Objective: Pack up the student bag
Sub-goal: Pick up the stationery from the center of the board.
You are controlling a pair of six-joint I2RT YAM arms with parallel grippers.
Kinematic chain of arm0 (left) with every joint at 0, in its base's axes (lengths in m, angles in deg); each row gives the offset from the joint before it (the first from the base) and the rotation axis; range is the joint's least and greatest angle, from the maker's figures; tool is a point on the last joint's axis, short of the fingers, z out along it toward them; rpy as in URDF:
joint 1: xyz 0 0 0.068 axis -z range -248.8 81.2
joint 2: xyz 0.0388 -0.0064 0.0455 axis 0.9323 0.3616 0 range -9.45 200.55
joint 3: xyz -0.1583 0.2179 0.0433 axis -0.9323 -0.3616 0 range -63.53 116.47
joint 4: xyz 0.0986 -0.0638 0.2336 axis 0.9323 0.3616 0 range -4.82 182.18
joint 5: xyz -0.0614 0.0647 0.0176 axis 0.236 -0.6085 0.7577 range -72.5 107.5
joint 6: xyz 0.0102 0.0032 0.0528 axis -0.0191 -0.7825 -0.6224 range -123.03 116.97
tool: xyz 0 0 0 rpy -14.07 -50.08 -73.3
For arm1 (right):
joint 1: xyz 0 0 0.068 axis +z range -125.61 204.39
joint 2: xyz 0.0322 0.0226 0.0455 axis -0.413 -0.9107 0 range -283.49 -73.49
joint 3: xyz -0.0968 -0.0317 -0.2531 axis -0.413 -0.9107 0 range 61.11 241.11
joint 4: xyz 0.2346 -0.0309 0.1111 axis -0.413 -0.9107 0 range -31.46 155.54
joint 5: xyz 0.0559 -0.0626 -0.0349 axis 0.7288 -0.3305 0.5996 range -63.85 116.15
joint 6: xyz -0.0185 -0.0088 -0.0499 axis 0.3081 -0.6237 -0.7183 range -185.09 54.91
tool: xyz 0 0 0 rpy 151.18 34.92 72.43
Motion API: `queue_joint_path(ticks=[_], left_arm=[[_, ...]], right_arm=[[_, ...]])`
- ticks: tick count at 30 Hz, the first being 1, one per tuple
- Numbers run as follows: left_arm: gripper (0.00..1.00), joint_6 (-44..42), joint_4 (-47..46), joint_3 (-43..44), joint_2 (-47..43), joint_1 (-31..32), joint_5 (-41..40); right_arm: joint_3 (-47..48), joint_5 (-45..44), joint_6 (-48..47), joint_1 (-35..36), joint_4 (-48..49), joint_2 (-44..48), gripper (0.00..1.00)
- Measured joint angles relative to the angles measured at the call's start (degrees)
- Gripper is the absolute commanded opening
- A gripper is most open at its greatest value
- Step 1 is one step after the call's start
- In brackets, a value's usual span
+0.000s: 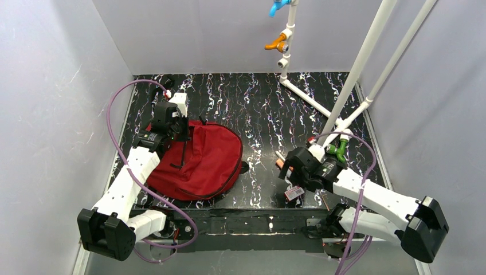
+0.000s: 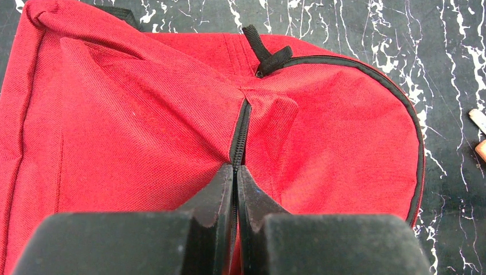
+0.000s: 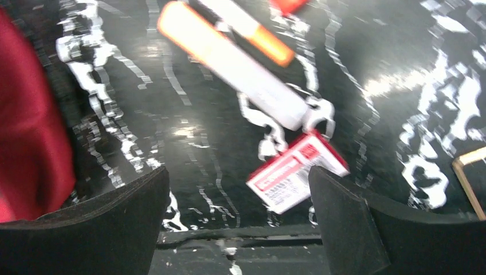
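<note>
Where the right gripper (image 3: 238,175) hangs low over the black marbled table (image 1: 258,109), its fingers stand wide apart and hold nothing (a small red-and-white box (image 3: 295,172) lies just below them, a white tube with an orange end (image 3: 235,63) beyond it). Farther back on the left, the student bag (image 1: 200,160) lies flat on the table, and the left gripper (image 2: 235,172) has its fingers pressed tight together on the bag's black zip.
</note>
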Motion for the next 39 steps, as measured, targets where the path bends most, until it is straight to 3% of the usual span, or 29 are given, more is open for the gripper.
queue_joint_path(ticks=[6, 12, 15, 18, 22, 30, 39], left_arm=[[0.0, 0.02, 0.04, 0.0, 0.2, 0.02, 0.13], [0.0, 0.02, 0.07, 0.0, 0.37, 0.04, 0.13], [0.0, 0.02, 0.09, 0.0, 0.42, 0.09, 0.13], [0.0, 0.0, 0.09, 0.0, 0.48, 0.2, 0.13], [0.0, 0.02, 0.11, 0.0, 0.52, 0.28, 0.13], [0.0, 0.0, 0.28, 0.0, 0.61, 0.87, -0.15], [0.0, -0.17, 0.37, 0.0, 0.63, 1.73, -1.11]], right_arm=[[-1.88, -5.55, 13.66, 0.0, -8.52, 1.38, 0.98], [1.14, -8.59, 20.24, 0.0, -13.46, -4.52, 0.98], [2.47, -8.66, 21.31, 0.0, -14.32, -8.17, 0.97], [2.82, -7.96, 21.53, 0.0, -14.49, -10.86, 0.87], [2.6, -6.19, 22.18, 0.0, -14.36, -12.37, 0.82], [-1.66, -3.39, 24.39, 0.0, -11.5, -11.82, 0.93], [-1.73, -2.64, 24.46, 0.02, -10.19, -14.67, 0.89]])
